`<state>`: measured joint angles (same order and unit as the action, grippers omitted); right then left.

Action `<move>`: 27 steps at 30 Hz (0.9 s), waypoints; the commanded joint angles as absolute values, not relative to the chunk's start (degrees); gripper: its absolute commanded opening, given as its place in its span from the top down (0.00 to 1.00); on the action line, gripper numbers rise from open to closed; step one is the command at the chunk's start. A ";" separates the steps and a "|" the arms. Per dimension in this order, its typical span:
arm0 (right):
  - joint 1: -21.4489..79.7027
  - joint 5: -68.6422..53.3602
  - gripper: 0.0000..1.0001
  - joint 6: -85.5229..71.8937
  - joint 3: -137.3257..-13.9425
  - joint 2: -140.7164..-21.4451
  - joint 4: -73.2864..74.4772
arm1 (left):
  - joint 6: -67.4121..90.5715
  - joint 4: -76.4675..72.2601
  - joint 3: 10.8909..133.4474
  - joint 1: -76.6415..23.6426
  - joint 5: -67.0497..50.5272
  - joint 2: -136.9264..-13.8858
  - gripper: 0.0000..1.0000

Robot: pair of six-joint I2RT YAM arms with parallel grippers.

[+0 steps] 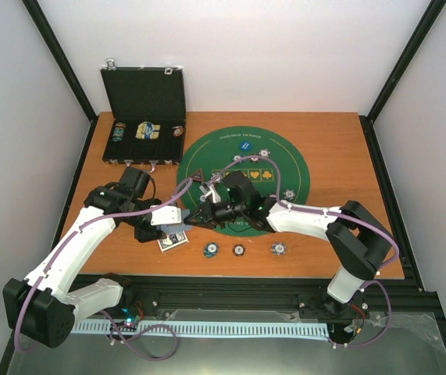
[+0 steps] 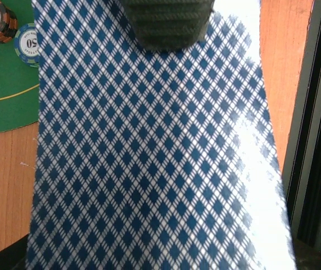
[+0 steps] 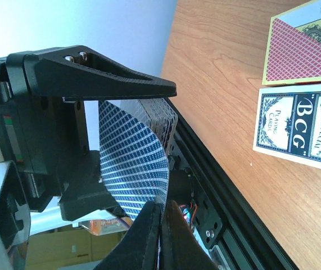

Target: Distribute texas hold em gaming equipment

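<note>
Blue diamond-backed card (image 3: 132, 163), bowed in right gripper (image 3: 161, 209), deck (image 3: 159, 115) in left gripper (image 3: 167, 136)

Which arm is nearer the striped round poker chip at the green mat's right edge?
Right. Right arm lies just beside the chip; left arm is across the green mat, at its left edge.

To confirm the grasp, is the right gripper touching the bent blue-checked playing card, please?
Touching. The right wrist view shows the right gripper pinching the bent blue-checked playing card at its edge.
</note>
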<state>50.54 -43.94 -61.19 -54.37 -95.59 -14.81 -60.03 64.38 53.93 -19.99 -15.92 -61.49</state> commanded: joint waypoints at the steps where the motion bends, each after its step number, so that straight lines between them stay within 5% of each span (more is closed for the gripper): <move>1: 49.15 -42.79 0.97 -60.20 -54.65 -93.56 -11.46 | -60.68 64.16 54.36 -20.30 -17.19 -60.78 0.75; 15: 36.31 -47.62 0.97 -51.87 -59.44 -94.66 -1.86 | -60.69 64.97 54.69 -20.31 -16.05 -60.54 0.76; 27: 30.86 -47.49 0.97 -41.49 -91.28 -124.20 14.18 | -60.06 66.52 55.98 -20.30 -15.93 -60.40 0.76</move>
<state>31.38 -47.83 -46.37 -81.82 -115.44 5.23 -60.03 65.23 53.89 -19.99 -15.62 -61.41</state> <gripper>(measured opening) 0.029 0.674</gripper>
